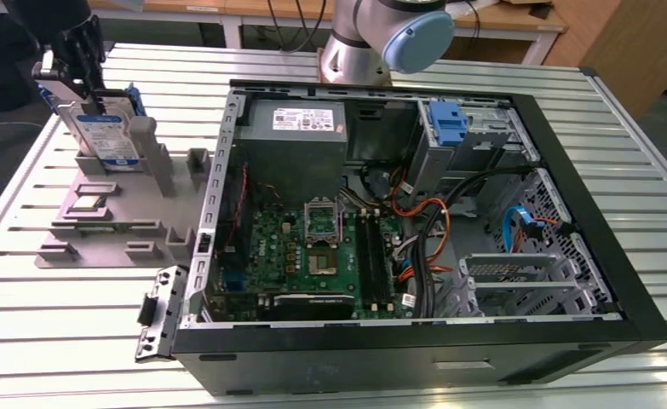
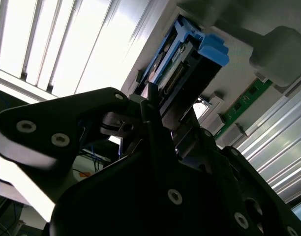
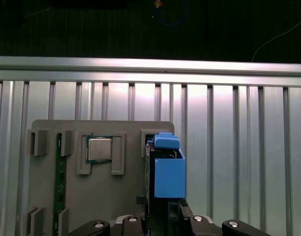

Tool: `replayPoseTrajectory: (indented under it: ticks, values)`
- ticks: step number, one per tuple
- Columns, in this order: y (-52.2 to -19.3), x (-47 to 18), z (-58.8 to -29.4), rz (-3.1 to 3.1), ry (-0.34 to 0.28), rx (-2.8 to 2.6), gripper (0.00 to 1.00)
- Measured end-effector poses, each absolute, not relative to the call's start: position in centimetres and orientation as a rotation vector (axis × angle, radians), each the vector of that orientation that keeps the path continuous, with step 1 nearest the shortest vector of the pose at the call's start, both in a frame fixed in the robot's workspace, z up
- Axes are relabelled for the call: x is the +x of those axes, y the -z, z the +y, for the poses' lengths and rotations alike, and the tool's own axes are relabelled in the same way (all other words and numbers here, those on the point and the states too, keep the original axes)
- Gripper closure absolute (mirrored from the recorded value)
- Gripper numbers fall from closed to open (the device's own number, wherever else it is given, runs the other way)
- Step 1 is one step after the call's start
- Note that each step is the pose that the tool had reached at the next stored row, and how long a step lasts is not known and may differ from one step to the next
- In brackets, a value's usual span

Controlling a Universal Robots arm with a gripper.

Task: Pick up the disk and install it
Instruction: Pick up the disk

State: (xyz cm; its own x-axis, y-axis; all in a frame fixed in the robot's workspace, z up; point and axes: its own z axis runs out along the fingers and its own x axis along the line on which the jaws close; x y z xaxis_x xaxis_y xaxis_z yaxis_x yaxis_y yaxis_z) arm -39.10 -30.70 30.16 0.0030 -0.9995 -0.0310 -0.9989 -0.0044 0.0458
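The disk (image 1: 102, 136) stands on edge in a slot of the grey holder (image 1: 123, 217) at the exterior view's left; it is silver with a white-and-blue label and blue rails. My gripper (image 1: 70, 72) comes down on its top edge, fingers on both sides of its thickness, shut on it. In the first wrist view the disk (image 3: 167, 172) sits seated in the holder (image 3: 121, 196) with the gripper (image 3: 163, 216) clamped around it. In the second wrist view the disk's blue-railed end (image 2: 190, 54) sticks out past the dark fingers (image 2: 151, 110).
The open computer case (image 1: 606, 256) lies to the exterior view's right, with a drive bay and blue latch piece (image 1: 449, 123) at its far corner. A processor chip (image 3: 99, 149) and a green memory stick (image 3: 58, 187) sit in the holder. The slatted metal table (image 1: 37, 341) surrounds everything.
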Motion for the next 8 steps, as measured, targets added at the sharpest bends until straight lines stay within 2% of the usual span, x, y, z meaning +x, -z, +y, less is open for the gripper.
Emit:
replayPoseTrajectory:
  ticks: [8]
  values:
    - [-30.13, -39.09, -30.70, -2.228, 0.085, 2.199, 0.65]
